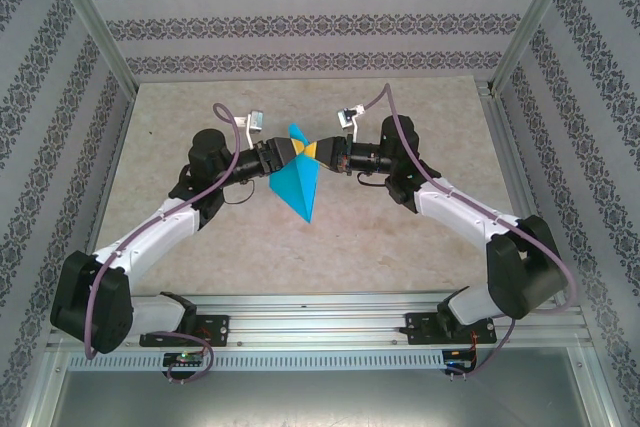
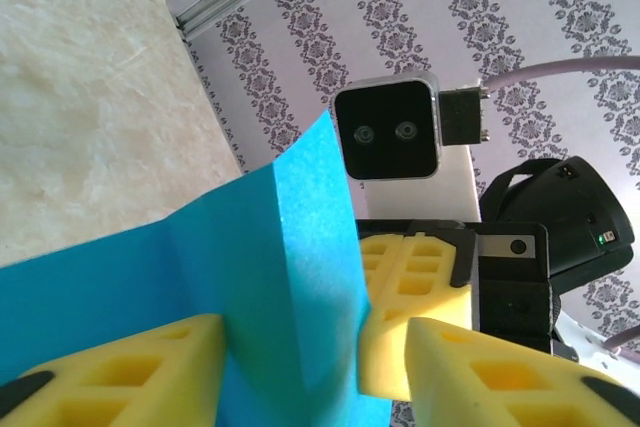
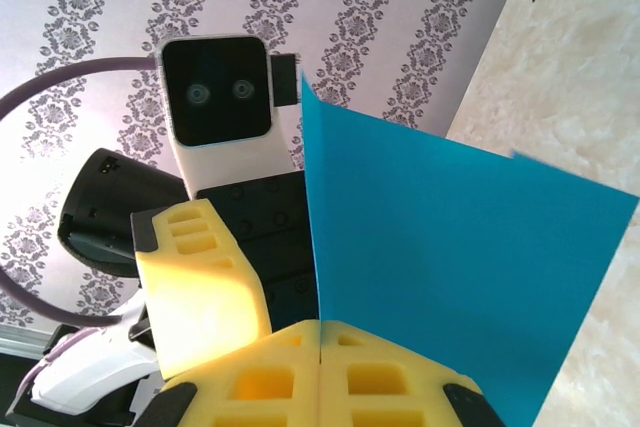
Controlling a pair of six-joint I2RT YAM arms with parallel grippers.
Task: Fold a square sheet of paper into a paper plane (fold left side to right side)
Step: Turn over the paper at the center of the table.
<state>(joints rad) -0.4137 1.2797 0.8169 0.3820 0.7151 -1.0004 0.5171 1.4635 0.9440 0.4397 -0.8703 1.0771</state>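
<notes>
Left arm (image 1: 150, 232) and right arm (image 1: 465, 209) bend inward over the table (image 1: 400, 247), wrists meeting (nearly nose to nose). Right jaws clench the blue paper (image 1: 298, 187); left jaws straddle its fold, parted.

I get bright, even light from overhead in the top view; the arms (image 1: 150, 237) throw only faint, soft shadows on the pale surface (image 1: 330, 247). I see no harsh glare. Both wrist views are sharp up close. The sheet of paper (image 2: 260, 277) reads saturated cyan, with a darker shaded band beside its fold. The wallpaper (image 2: 520, 17) behind looks slightly soft, and the surface looks a little washed out there.
</notes>
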